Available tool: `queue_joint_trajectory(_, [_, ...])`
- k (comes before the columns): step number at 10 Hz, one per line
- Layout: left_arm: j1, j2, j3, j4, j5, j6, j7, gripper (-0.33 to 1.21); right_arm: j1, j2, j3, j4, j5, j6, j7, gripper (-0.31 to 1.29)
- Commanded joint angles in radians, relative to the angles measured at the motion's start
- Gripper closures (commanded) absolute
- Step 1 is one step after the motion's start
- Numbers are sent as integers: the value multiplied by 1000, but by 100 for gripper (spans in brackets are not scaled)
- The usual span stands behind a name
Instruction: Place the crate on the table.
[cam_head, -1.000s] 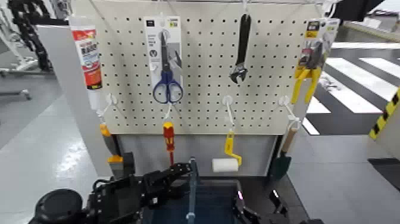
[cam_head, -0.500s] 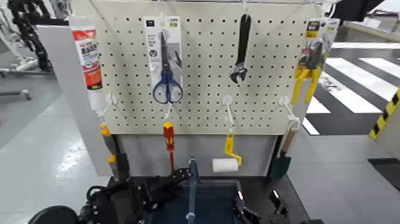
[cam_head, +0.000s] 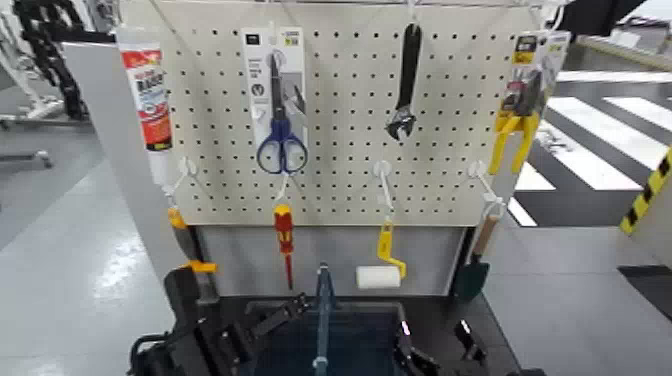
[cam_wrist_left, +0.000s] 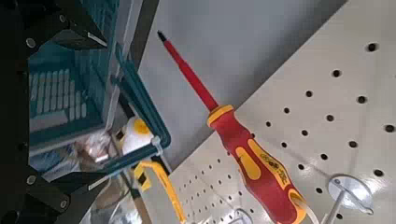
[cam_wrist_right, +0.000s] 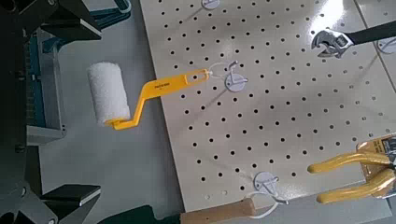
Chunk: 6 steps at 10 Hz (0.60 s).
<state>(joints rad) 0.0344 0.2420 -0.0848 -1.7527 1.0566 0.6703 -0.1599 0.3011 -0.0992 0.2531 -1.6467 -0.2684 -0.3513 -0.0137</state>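
— Crate (cam_head: 330, 340) first: where are we seeing it?

— We are seeing it low in the head view, sitting in front of the beige pegboard (cam_head: 340, 110), its thin centre bar (cam_head: 322, 315) standing upright. The black bench (cam_head: 440, 320) is showing beside it, but we cannot tell whether the crate is resting on it.

— And the left pincer (cam_head: 275, 318)?

— It is reaching in at the crate's left rim. In the left wrist view the teal rim (cam_wrist_left: 140, 93) is lying between dark fingers (cam_wrist_left: 79, 37), yet we cannot tell whether they are clamping it.

— The right pincer (cam_head: 425, 362)?

— It is sitting at the crate's right side. Its dark fingers (cam_wrist_right: 70, 21) are framing the right wrist view with the crate wall (cam_wrist_right: 37, 84) between them; whether they are gripping, we cannot tell.

— What is hanging behind?

— We are looking at a red screwdriver (cam_wrist_left: 238, 140), a yellow-handled paint roller (cam_wrist_right: 112, 93), blue scissors (cam_head: 280, 145) and a wrench (cam_head: 405, 85).
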Motion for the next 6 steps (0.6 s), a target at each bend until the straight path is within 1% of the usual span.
queue_joint_trajectory(1, [73, -23, 5, -85, -242, -169, 10, 28, 1, -1, -1, -2, 0, 0, 0, 14])
queue_joint_trajectory(2, [94, -29, 8, -102, -323, -222, 7, 28, 3, 1, -3, -2, 0, 0, 0, 14])
queue_joint_trajectory(3, [124, -36, 4, -102, -399, -322, 3, 26, 4, 1, -3, -4, 1, 0, 0, 14])
queue_joint_trajectory(4, [150, -53, 5, -103, -489, -397, 3, 24, 6, 1, -5, -5, 1, 0, 0, 14])
queue_joint_trajectory(5, [168, -61, 7, -102, -569, -452, 0, 21, 6, 1, -6, -7, 3, 0, 0, 14])
queue_joint_trajectory(6, [183, -63, 5, -96, -642, -517, -3, 19, 7, 1, -6, -7, 3, 0, 0, 14])
